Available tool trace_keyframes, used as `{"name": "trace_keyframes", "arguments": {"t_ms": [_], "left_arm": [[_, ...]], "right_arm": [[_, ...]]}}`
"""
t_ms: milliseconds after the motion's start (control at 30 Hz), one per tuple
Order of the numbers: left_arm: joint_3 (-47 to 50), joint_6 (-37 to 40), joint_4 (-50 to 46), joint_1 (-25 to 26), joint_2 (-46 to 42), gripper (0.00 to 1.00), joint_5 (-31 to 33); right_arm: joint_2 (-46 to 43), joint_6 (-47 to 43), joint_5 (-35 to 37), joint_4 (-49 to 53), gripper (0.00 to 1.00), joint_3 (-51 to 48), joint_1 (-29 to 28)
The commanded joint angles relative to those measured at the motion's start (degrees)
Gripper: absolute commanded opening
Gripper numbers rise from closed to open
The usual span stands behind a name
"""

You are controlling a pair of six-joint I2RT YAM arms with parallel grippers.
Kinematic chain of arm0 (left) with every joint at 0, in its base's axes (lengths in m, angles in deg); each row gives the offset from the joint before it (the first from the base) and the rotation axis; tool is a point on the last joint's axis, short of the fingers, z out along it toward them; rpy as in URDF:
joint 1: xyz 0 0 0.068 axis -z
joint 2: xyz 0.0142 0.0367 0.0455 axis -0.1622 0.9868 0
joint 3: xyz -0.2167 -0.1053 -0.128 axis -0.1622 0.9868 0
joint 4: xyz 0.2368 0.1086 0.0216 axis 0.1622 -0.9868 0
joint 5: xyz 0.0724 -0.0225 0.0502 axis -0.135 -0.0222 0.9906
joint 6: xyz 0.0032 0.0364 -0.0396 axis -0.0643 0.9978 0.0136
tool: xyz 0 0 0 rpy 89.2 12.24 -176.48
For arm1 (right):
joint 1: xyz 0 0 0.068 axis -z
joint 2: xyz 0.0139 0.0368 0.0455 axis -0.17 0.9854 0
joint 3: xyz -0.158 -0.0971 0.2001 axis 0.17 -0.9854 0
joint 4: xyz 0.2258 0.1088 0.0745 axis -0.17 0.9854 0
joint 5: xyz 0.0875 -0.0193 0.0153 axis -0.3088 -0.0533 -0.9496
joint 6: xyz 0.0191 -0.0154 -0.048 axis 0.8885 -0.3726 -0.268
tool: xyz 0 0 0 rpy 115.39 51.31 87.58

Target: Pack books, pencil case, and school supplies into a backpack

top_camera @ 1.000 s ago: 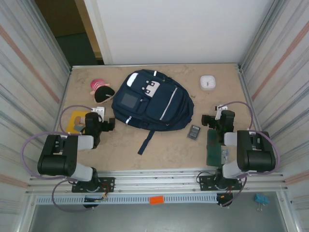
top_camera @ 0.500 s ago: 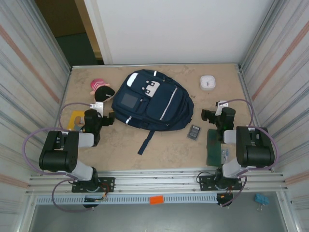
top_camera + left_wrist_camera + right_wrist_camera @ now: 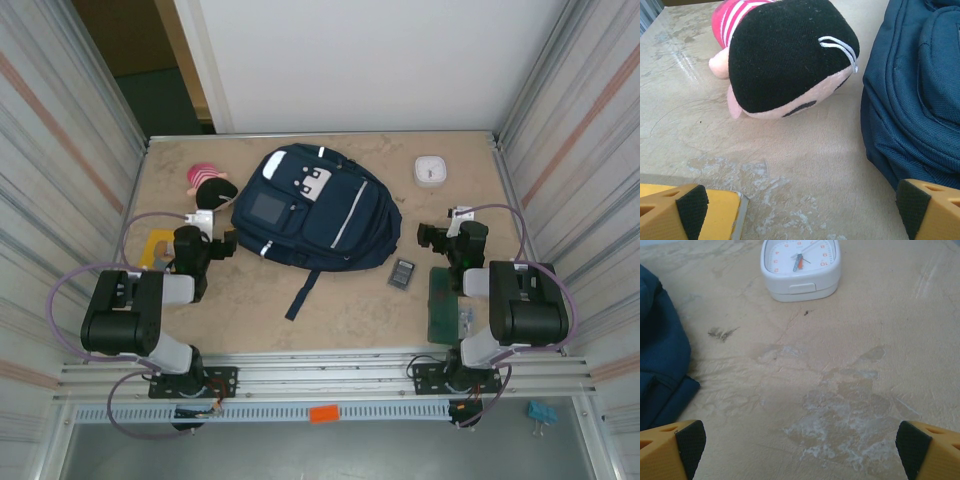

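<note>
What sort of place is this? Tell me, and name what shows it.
Probably a robot test booth, not a classroom: striped fabric curtains enclose a beige stone-look tabletop, and two black-and-grey robot arms are bolted to an aluminium rail at its near edge.

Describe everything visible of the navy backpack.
The backpack is large, navy woven fabric with white trim stripes, a white patch near its top and a dark square panel on the front pocket. It lies flat, front up, diagonally on the table, looking closed. One dark strap trails toward the near edge. The plush toy lies just off its left side with a gap; the grey calculator sits by its near right corner.
</note>
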State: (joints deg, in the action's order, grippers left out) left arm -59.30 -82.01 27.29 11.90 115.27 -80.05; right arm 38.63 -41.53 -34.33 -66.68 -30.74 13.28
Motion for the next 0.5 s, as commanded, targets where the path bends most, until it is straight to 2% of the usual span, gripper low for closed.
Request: {"name": "trace_keyframes", "arguments": {"t_ms": [0,267,367,400,467], "left_arm": [[-1.5,-0.7,2.5,-0.4,0.4,0.99,0.1],[-1.3,-0.6,2.8,-0.5,0.2,0.99,0.3],[-0.8,-2.5,2.7,-0.3,-1.1,0.99,5.0],[-1.0,-2.9,1.0,-0.3,-2.1,0.99,5.5],[-0.9,-2.6,1.7,-0.3,-2.1,0.98,5.1]], "right_arm": [[0.6,0.7,-0.6,-1.2,0.99,1.3,0.0],[0.5,0.8,-0.7,-1.4,0.99,1.2,0.1],[0.0,0.6,-1.4,-1.3,0.99,1.4,0.1],[-1.3,-0.5,-2.9,1.9,0.99,2.6,-0.1],[-5.8,-3.5,-5.3,14.8,0.99,7.7,-1.8]]}}
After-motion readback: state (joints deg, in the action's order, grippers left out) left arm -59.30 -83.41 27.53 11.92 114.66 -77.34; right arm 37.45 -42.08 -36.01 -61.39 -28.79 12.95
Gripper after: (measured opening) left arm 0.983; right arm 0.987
